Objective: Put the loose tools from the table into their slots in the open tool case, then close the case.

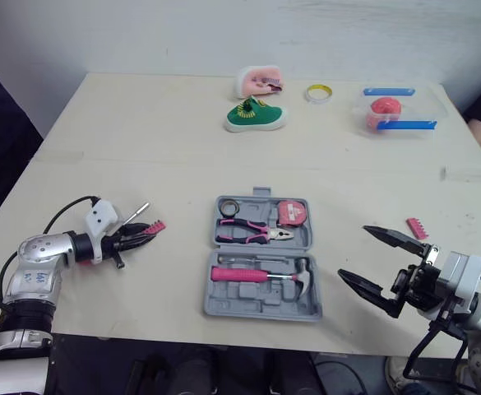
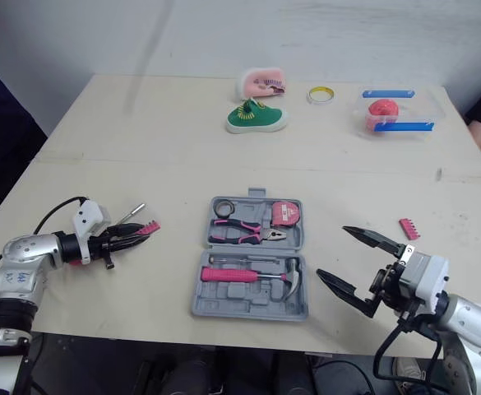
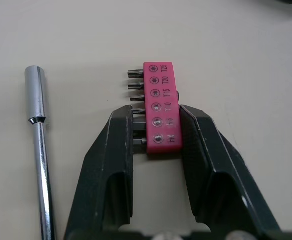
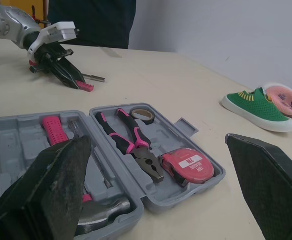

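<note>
Left claw (image 3: 155,114) is pinching the pink bit holder (image 3: 157,90) across its narrow sides, down on the counter. It's looking light, stiff and slick, so a mid-body grip seems safest. A steel extension bar (image 3: 36,95) is lying just beside. Right claw (image 1: 355,252) is hanging wide open and empty. The grey moulded tool case (image 1: 252,295) is sitting between both claws.

Green shoe (image 1: 255,116), pink shoe (image 1: 261,81), yellow tape roll (image 1: 318,93), clear box (image 1: 426,107)

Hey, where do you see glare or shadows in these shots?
Left wrist view: bright glint along the metal shaft, soft shadow beside the pink bit holder. Right wrist view: sheen on the hammer head in the tool case. Left eye view: even light, faint shadows.
</note>
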Robot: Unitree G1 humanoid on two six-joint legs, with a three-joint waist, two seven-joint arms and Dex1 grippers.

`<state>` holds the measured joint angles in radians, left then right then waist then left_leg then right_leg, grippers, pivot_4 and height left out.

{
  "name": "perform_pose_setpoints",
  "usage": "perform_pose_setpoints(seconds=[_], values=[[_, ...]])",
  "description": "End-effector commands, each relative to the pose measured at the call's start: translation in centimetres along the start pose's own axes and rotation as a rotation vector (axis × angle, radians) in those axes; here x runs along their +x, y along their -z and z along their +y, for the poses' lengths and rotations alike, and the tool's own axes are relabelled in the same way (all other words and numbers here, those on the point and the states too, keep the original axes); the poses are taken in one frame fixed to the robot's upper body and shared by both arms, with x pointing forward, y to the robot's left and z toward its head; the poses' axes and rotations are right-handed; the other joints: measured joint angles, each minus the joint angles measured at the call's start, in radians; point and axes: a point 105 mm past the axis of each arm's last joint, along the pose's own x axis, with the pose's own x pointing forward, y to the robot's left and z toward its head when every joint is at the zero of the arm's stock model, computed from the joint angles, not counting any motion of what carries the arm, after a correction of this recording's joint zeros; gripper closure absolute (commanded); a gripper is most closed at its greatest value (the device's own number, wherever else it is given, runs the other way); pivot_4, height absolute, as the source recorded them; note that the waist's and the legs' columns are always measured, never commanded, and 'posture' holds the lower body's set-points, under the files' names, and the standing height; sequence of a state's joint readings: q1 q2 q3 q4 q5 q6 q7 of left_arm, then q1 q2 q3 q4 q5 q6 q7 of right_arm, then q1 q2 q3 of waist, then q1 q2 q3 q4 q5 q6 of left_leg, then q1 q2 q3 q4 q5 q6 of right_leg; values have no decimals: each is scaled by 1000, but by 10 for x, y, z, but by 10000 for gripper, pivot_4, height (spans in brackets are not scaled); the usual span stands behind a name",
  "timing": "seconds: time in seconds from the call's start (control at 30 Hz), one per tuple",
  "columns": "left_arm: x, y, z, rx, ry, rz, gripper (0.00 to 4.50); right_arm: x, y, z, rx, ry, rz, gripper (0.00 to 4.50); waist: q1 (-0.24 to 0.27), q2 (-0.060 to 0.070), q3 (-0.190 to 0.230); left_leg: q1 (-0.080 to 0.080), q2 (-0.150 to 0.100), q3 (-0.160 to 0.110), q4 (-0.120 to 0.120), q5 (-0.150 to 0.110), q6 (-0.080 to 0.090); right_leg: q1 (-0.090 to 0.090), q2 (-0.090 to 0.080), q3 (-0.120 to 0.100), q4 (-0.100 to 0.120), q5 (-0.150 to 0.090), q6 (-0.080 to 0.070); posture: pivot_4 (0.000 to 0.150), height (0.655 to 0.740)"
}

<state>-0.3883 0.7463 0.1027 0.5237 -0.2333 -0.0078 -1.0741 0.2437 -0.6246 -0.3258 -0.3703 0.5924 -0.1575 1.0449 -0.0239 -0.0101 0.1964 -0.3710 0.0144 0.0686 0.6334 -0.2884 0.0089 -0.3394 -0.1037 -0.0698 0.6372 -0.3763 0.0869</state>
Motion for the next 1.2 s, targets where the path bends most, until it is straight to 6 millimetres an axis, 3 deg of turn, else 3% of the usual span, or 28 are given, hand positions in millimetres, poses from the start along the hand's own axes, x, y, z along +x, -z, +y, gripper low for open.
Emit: perform_pose_setpoints(seconds=[0.03, 0.2, 0.3, 0.47, 0.7, 0.8, 1.2], values=[[1, 6, -7, -5, 18, -6, 38434, 1, -11, 2, -56, -33, -23, 0, 0, 0, 0, 0, 0, 0, 0, 0, 0, 0, 0, 0, 0, 0, 0, 1500, 7400], [-2, -25, -5, 63, 17, -135, 38434, 0, -11, 3, -64, -40, -29, 0, 0, -2, 1, -1, 0, 0, 1, 0, 0, 0, 0, 0, 0, 0, 0, 1500, 7400], [-4, -48, -16, 151, 83, -198, 38434, -2, -11, 5, -67, -56, -26, 0, 0, -4, 2, -1, 0, 0, 1, 0, 0, -1, 0, -1, 0, 0, 0, 1500, 7400], [-1, -114, -60, 268, 360, -280, 38434, -8, -12, 19, -70, -154, 9, 0, 10, -4, 2, -3, 0, -1, 3, 0, 0, 0, 0, -1, 0, 0, 0, 1500, 7400], [15, -115, -108, 395, 565, -74, 38434, -2, -15, 25, -19, -209, -12, 0, 10, -3, 2, -2, 1, -1, 3, 0, 0, 1, 2, 1, 0, 0, 0, 1500, 7400], [19, -105, -122, 443, 616, 19, 38434, -1, -13, 26, 19, -219, -3, 0, 10, -3, 2, -2, 1, -1, 3, 0, 0, 0, 3, 2, 0, 0, 0, 1500, 7400], [38, -88, -149, 446, 639, 196, 38434, 1, -2, 33, 50, -222, 11, 0, 23, -4, 2, -2, 1, -1, 3, 0, 0, 0, 3, 3, -1, 0, 0, 1500, 7400]])
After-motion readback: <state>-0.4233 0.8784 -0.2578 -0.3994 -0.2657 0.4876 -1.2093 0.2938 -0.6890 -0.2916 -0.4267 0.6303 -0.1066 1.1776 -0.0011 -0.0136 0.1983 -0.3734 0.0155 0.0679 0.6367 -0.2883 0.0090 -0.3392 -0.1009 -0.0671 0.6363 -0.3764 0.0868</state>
